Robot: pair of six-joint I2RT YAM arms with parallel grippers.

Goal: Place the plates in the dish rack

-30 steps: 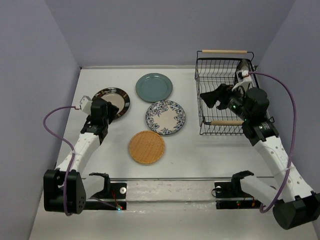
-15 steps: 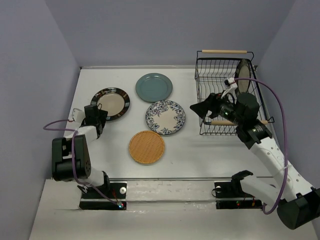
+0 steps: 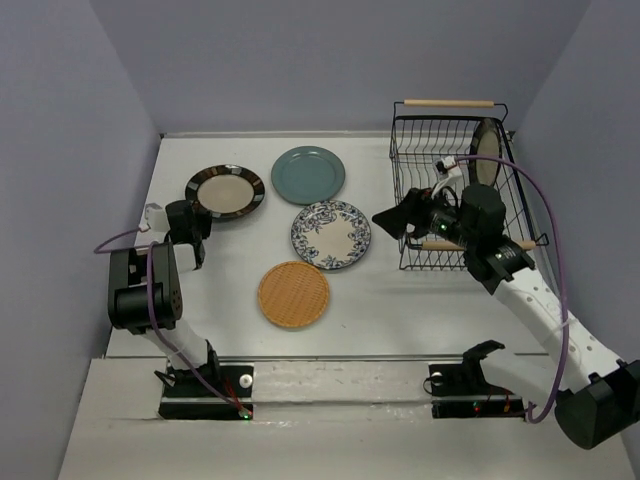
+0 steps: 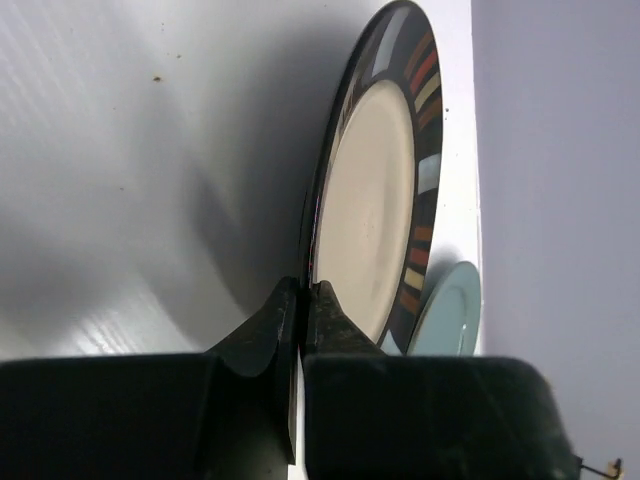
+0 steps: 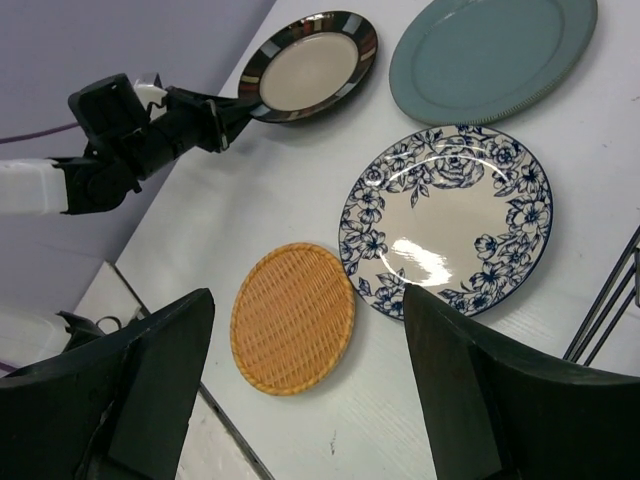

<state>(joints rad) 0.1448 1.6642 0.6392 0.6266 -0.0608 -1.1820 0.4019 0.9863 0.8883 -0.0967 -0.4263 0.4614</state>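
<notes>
- Top view: the left claw [image 3: 196, 212] sits at the near-left rim of a striped plate [image 3: 225, 190] at the far left of the table [image 3: 400, 300].
- The teal plate [image 3: 308, 175] lies just right of it, the floral plate [image 3: 331, 235] nearer the arms, and the woven plate [image 3: 294, 295] nearest.
- The rack [image 3: 448, 102] stands at the far right, with a second striped plate [image 3: 487, 150] upright on edge in its far right corner.
- The right claw [image 3: 392, 220] hangs between the floral plate and the rack, spread wide and holding nothing.
- Left wrist: the left claw [image 4: 302, 295] is pinched tight on the striped plate's [image 4: 375, 210] rim, which casts a shadow on the table [image 4: 120, 150]. The teal plate [image 4: 445, 310] shows beyond.
- Right wrist: the right claw [image 5: 305, 300] gapes wide, the woven plate [image 5: 293, 318] showing ahead between its fingers. The floral plate [image 5: 447, 220] and teal plate [image 5: 490, 55] lie flat.
- The left claw [image 5: 228, 118] grips the striped plate's [image 5: 308, 68] rim.
- Rack [image 5: 610, 310] wires cross the right edge.
</notes>
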